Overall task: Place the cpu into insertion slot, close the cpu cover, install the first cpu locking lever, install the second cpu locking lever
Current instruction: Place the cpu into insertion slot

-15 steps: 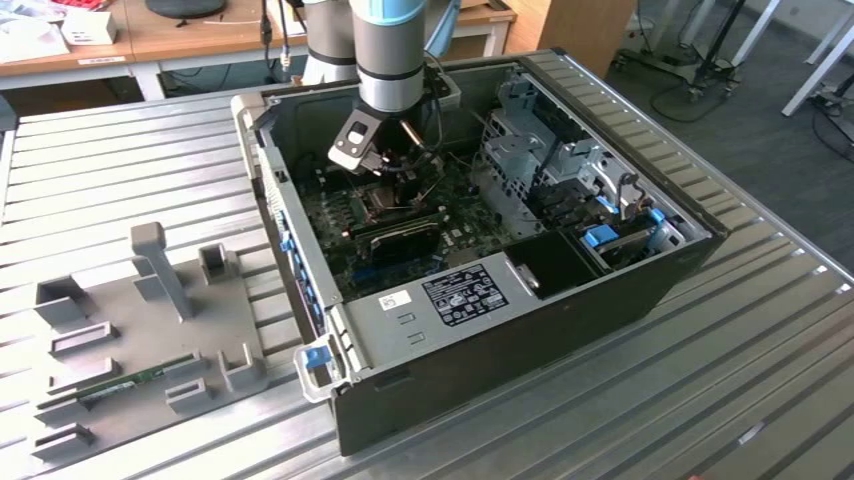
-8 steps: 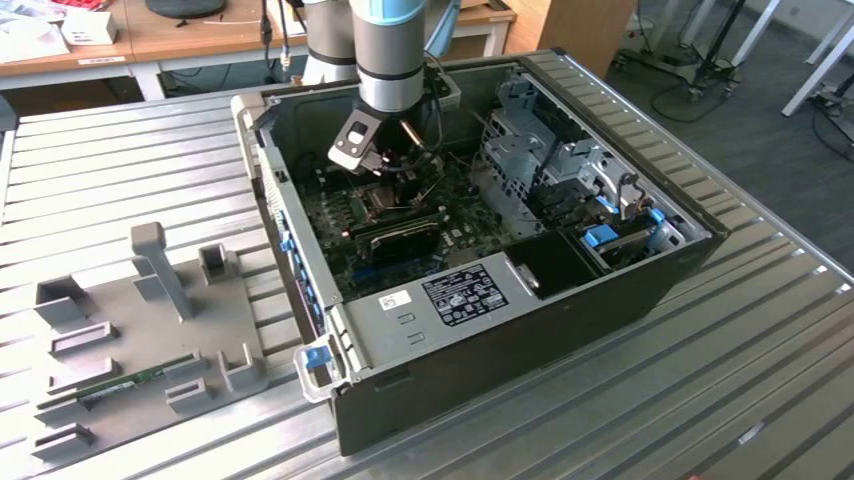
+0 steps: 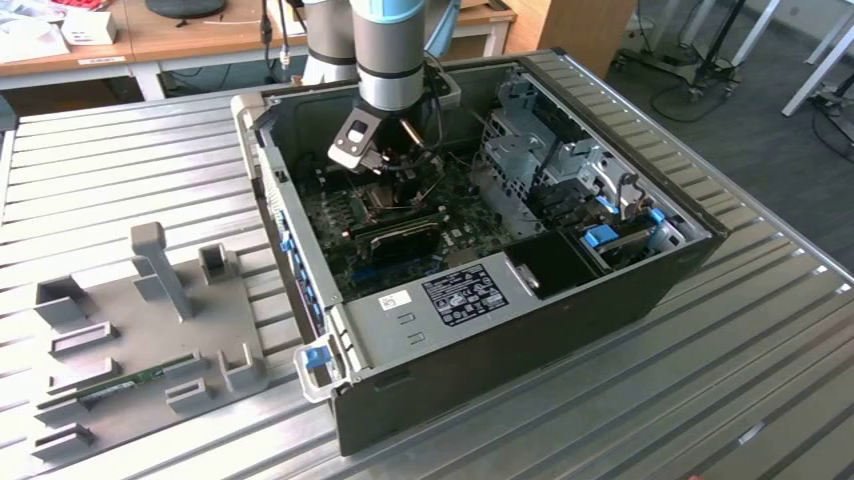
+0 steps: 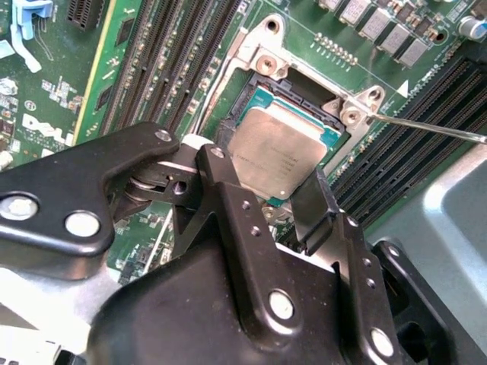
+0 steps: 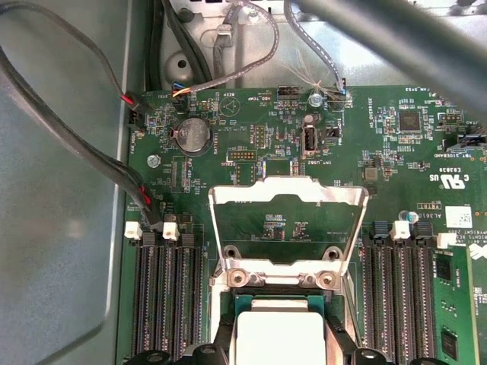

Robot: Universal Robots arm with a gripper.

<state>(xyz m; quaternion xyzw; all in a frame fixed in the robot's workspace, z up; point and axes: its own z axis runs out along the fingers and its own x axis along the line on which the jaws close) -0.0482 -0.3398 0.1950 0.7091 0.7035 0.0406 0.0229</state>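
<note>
The gripper (image 4: pixel 265 171) was narrow, with its two black fingers (image 4: pixel 228 198) pressed against opposite edges of the cpu (image 4: pixel 278 148). The cpu lay flat, in or just above the insertion slot (image 4: pixel 303 96); I could not tell if it was fully seated. A thin metal lever (image 4: pixel 426 128) stuck out beside the slot. Behind the slot, in the first wrist view, the cpu cover (image 5: pixel 289 188) stood open on its hinge. In the exterior view, the computer case (image 3: pixel 534 330) lay open on the counter (image 3: pixel 747 400).
</note>
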